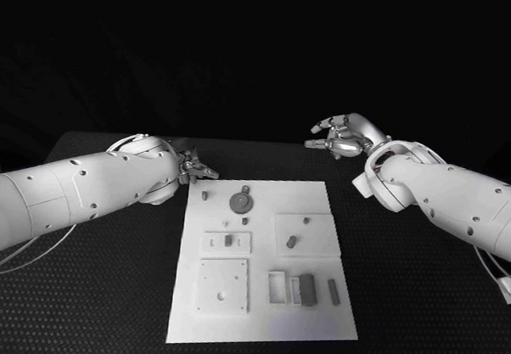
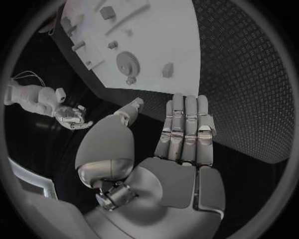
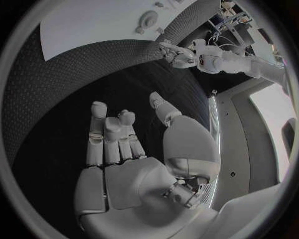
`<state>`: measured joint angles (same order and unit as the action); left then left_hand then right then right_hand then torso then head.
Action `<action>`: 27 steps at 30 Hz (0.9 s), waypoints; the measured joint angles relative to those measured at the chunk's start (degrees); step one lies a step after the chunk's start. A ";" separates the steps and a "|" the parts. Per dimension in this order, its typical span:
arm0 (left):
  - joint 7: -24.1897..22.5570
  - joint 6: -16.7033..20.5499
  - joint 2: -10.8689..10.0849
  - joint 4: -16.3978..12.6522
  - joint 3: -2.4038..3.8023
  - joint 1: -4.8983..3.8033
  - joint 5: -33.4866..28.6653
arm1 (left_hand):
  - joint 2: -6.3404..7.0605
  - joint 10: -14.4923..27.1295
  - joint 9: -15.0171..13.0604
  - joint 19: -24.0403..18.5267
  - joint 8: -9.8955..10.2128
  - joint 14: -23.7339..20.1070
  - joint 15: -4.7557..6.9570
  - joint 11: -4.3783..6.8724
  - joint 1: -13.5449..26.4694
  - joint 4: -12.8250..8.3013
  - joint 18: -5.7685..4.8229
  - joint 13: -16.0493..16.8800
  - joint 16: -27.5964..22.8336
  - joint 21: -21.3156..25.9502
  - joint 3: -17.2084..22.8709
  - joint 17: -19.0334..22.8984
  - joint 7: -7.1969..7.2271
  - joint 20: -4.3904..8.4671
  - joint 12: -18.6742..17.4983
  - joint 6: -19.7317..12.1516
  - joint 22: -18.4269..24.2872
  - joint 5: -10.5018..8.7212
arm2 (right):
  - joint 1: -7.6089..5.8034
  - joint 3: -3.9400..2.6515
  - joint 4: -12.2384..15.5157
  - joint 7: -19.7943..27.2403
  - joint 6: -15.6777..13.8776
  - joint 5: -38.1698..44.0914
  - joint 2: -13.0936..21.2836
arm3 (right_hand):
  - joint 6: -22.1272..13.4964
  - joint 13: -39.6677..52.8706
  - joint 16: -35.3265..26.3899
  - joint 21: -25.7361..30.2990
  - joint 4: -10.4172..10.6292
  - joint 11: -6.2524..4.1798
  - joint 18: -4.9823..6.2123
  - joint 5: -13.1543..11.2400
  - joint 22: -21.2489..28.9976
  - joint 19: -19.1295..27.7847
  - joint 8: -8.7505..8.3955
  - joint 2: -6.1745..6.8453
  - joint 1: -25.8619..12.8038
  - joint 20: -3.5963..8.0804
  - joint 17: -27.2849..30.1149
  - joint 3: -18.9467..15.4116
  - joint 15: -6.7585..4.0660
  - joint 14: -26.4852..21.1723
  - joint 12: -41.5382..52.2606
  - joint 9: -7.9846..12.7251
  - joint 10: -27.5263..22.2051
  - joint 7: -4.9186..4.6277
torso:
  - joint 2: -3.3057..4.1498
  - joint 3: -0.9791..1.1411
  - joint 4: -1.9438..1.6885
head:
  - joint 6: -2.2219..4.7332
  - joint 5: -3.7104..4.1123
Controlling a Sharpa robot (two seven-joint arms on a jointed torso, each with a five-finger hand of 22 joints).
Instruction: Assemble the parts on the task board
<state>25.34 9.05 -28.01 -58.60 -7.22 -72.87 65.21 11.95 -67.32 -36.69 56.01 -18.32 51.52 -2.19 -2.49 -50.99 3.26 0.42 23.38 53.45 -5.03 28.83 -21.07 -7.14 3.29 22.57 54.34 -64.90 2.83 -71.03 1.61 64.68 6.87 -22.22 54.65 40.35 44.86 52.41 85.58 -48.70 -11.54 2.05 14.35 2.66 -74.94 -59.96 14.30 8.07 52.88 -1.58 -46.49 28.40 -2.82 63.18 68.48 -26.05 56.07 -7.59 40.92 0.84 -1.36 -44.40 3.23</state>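
1. Board position: flat white rectangular task board (image 1: 265,263) lies on the black textured table (image 1: 95,297), between the two arms, nearer the robot than both hands.
2. Left hand (image 1: 195,169), silver and many-fingered, is down at table level just beyond the board's far corner on its own side. The left wrist view shows palm bare, fingers (image 2: 187,132) straight and side by side, thumb apart. Released; grasping nothing.
3. Right hand (image 1: 343,138) hangs well beyond the board's far edge, raised off the table. The right wrist view shows an empty palm with fingers (image 3: 112,137) loosely extended. Also released, nothing held.
4. Parts: a small grey round disc-shaped piece (image 1: 242,201) lies on the board close to the left hand. Grey upright block-like pieces (image 1: 302,289) sit at the board's near end, far from both hands. White square plates (image 1: 223,286) with small holes also lie there.
5. Progress, as judged: neither hand touches a part, so the work looks at or near its start. Picking and seating appear to be all still ahead.
6. Unclear: whether any small piece is already seated in its socket. The pieces are too small to tell lying from standing. The left forearm (image 1: 69,192) hides the table beside the board.
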 measured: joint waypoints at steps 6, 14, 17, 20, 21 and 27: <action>0.81 -2.56 0.86 1.72 -0.08 0.01 1.22 | -1.83 -1.58 0.25 1.14 -0.40 0.99 0.65 0.65 1.83 2.18 0.01 0.17 0.41 0.00 -1.54 -0.82 0.61 0.41 0.00 1.49 -0.45 0.00 | 0.02 0.00 0.01 0.00 0.03 0.00 -0.13 | 0.00 -0.04 0.00 0.00 0.00 0.00 0.00 0.00 0.00 0.00 0.00 0.00 0.00 0.00 0.00 0.00 0.00 0.00 0.00 0.00 0.00 0.00 | 0.01 -0.01 0.02 | -0.15 0.03; 1.24 -5.56 1.69 3.20 -0.37 0.05 2.20 | -4.12 -2.72 0.73 1.65 -0.48 1.74 0.99 0.96 0.47 2.46 0.00 0.20 0.41 -0.01 -2.83 -1.47 0.78 0.91 -0.27 2.22 -0.90 0.00 | 0.03 0.00 0.01 -0.01 0.06 0.01 -0.23 | 0.00 -0.04 0.00 0.00 0.00 0.00 0.00 0.00 0.01 0.00 0.00 0.00 0.00 0.00 0.00 0.00 0.00 0.00 0.00 0.05 0.00 0.00 | -0.03 0.00 0.01 | -0.21 0.07; 1.27 -6.40 1.95 3.59 -0.53 0.10 2.36 | -5.18 -3.27 0.99 1.86 -0.48 2.03 1.28 1.32 -0.60 1.69 0.01 0.38 0.41 -0.01 -3.60 -1.83 1.07 1.12 -0.34 2.51 -1.14 0.00 | 0.04 0.00 0.00 -0.01 0.07 0.01 -0.30 | 0.00 -0.04 0.00 0.00 0.00 0.00 0.00 0.00 0.01 0.00 0.00 0.00 0.00 0.00 0.00 0.00 0.00 0.00 0.00 0.05 0.00 0.00 | -0.03 -0.01 0.01 | -0.25 0.07; 1.27 -7.50 2.13 3.96 -0.78 0.19 2.42 | -5.91 -3.34 1.21 1.87 -0.48 2.03 1.28 1.35 -0.91 1.29 0.00 0.46 0.41 -0.01 -4.00 -2.02 0.99 1.13 -0.66 2.83 -1.21 0.00 | 0.07 0.00 -0.02 -0.01 0.08 0.02 -0.32 | 0.00 -0.04 0.00 0.00 0.00 0.00 0.00 0.00 0.01 0.00 0.00 0.00 0.00 0.00 0.00 0.00 0.00 0.00 0.00 0.05 0.00 0.00 | -0.03 -0.01 0.01 | -0.27 0.02; 1.27 -7.80 2.15 4.03 -0.80 0.23 2.42 | -6.13 -3.54 1.31 2.06 -0.48 2.22 1.47 1.17 -1.09 1.05 0.00 0.48 0.41 -0.01 -4.25 -2.12 1.12 1.32 -0.66 2.97 -1.26 0.06 | 0.08 0.00 -0.03 -0.01 0.09 0.02 -0.32 | 0.00 -0.04 0.00 0.00 0.00 0.00 -0.01 0.00 0.01 0.00 0.00 0.00 0.00 0.00 0.00 0.00 0.00 0.00 0.00 0.05 0.00 0.00 | -0.03 -0.01 0.01 | -0.29 0.02; 1.18 -9.45 2.60 4.64 -0.87 0.46 2.28 | -6.83 -3.74 1.73 2.06 -0.24 2.22 1.47 1.37 -1.79 -0.11 0.00 0.63 0.41 -0.01 -4.94 -2.46 1.12 1.32 -0.93 2.97 -1.35 0.32 | 0.11 0.00 -0.06 -0.01 0.11 0.02 -0.43 | 0.00 -0.03 0.00 0.00 0.00 0.00 0.00 0.00 0.02 0.00 0.00 0.00 0.00 0.00 0.00 0.00 0.00 0.00 0.00 0.05 0.00 0.00 | -0.03 0.00 0.01 | -0.41 0.08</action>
<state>26.52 -0.40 -25.41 -53.97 -8.10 -72.41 67.49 5.12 -71.06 -34.96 58.07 -18.56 53.75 -0.72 -1.12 -52.78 3.15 0.42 24.01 53.86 -5.04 23.89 -23.53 -6.02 4.62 21.64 57.31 -66.25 3.15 -70.92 1.61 64.62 6.85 -22.11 54.67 39.92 44.86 52.37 85.58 -48.70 -11.54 2.05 14.34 2.66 -74.92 -59.96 14.30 8.07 52.88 -1.58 -46.50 28.40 -2.82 63.18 68.48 -26.01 56.07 -7.59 40.90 0.84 -1.35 -44.80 3.31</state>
